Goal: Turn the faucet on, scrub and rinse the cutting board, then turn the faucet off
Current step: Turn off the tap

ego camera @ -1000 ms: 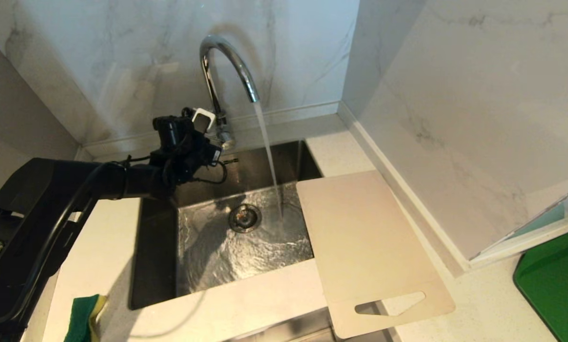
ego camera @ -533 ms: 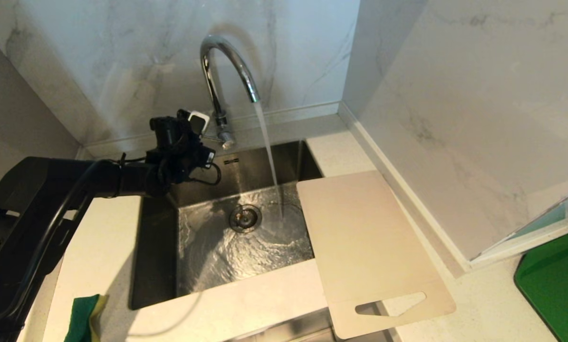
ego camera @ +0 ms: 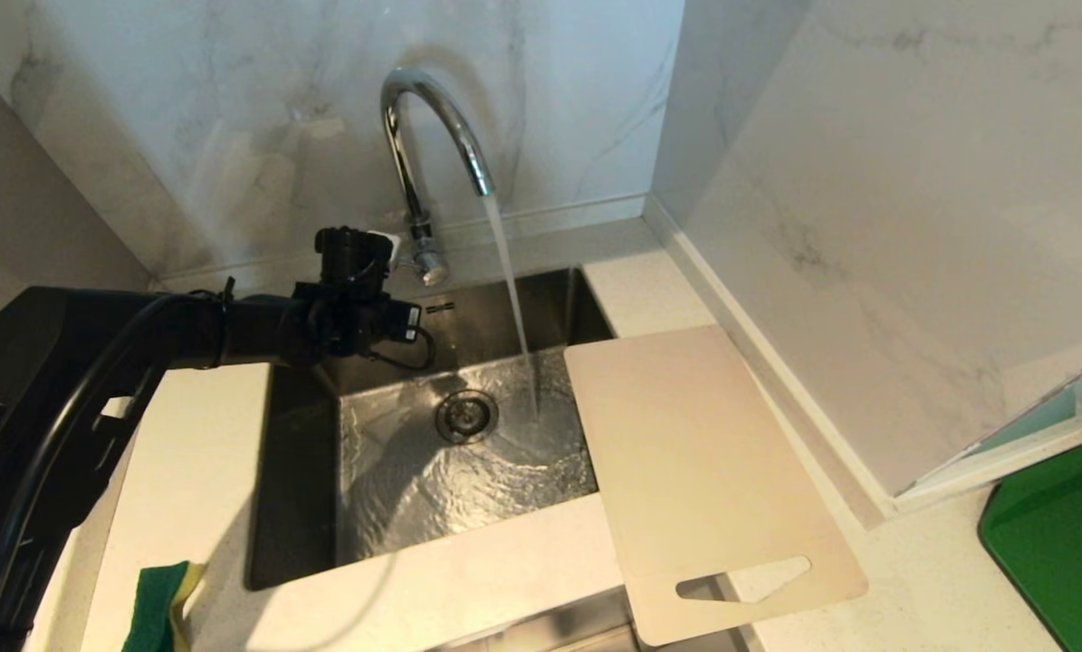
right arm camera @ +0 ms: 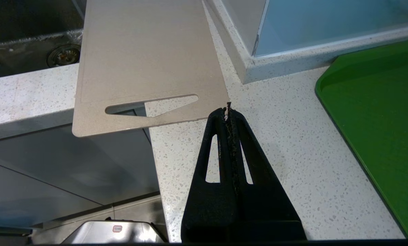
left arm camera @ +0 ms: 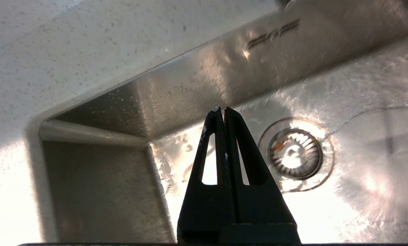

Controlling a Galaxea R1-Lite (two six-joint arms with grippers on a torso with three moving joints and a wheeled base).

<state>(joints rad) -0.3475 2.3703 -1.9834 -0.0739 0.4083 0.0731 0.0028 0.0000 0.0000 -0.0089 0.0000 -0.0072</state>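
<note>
The chrome faucet [ego camera: 427, 127] stands behind the sink [ego camera: 301, 471], and a stream of water runs from its spout into the basin. My left arm's wrist [ego camera: 355, 303] hangs over the sink's back left corner, just left of the faucet's base. My left gripper [left arm camera: 222, 110] is shut and empty and points down at the wet sink floor near the drain [left arm camera: 294, 153]. The beige cutting board [ego camera: 694, 462] lies flat across the sink's right rim and the counter, its handle slot nearest me. My right gripper [right arm camera: 228, 109] hovers shut and empty over the counter by the cutting board's [right arm camera: 149, 58] near corner.
A green and yellow sponge [ego camera: 162, 605] lies on the counter at the sink's front left. A dark green mat [ego camera: 1061, 534] lies at the far right. Marble walls close in behind the sink and to its right.
My left wrist has rolled and drawn back a little from the faucet's base, settling lower over the sink's back left corner. Water keeps running. The cutting board has not moved.
</note>
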